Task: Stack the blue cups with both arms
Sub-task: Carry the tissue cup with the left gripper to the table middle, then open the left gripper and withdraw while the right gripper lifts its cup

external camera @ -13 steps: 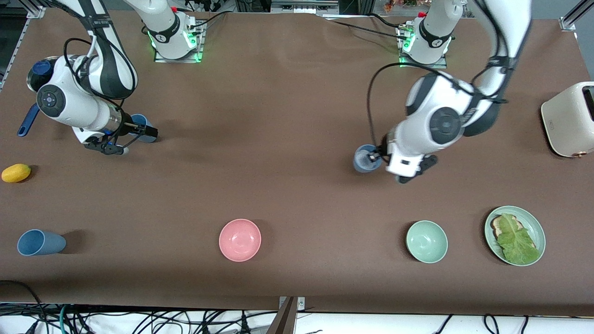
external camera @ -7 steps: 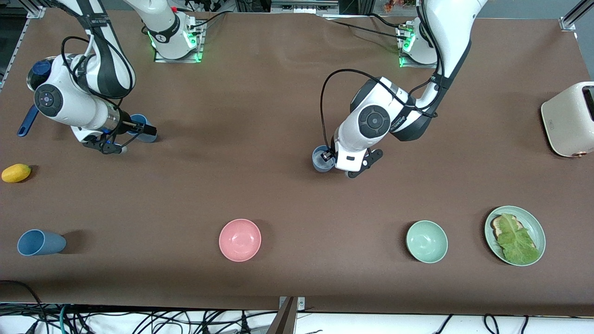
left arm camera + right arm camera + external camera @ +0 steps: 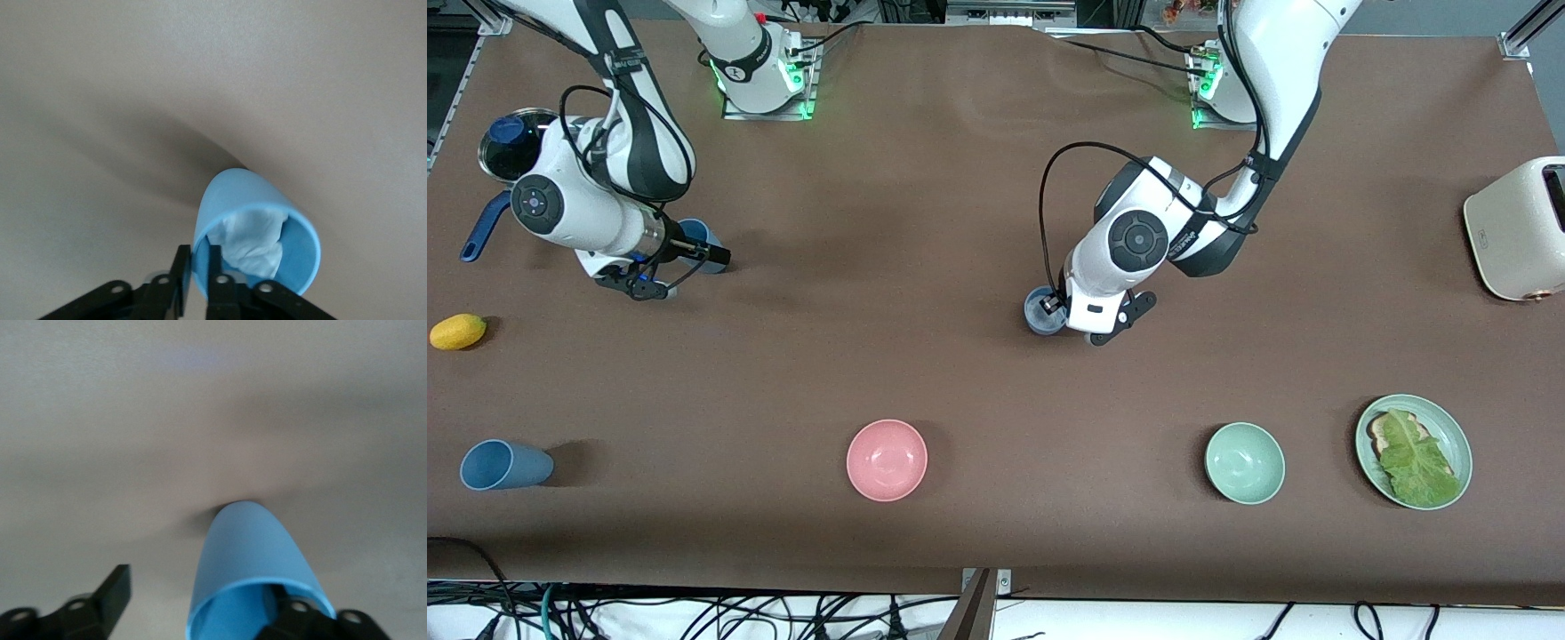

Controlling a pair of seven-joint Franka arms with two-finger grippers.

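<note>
Two blue cups are in play, w/ a third one lying on its side (image 3: 503,465) near the front edge of the desk (image 3: 960,222) at the right arm's end, untouched. The left gripper (image 3: 1052,304) is pinched on the rim wall of a greyer blue cup (image 3: 1042,311) around mid-desk, one finger inside and one outside; the wrist view shows something white and crumpled in it (image 3: 257,241), prob. tissue, can't say for sure. The right gripper (image 3: 704,255) has its fingers spread around the other blue cup (image 3: 698,242), one inside the mouth, one well clear outside, so not clamped yet. These cups look light, stiff and thin-walled, prob. smooth plastic, so a rim pinch should do, but they'd swing or slip if jerked. Pink bowl (image 3: 887,460) and pale green bowl (image 3: 1244,462) look empty; the green plate (image 3: 1454,436) holds toast w/ lettuce (image 3: 1414,460).
</note>
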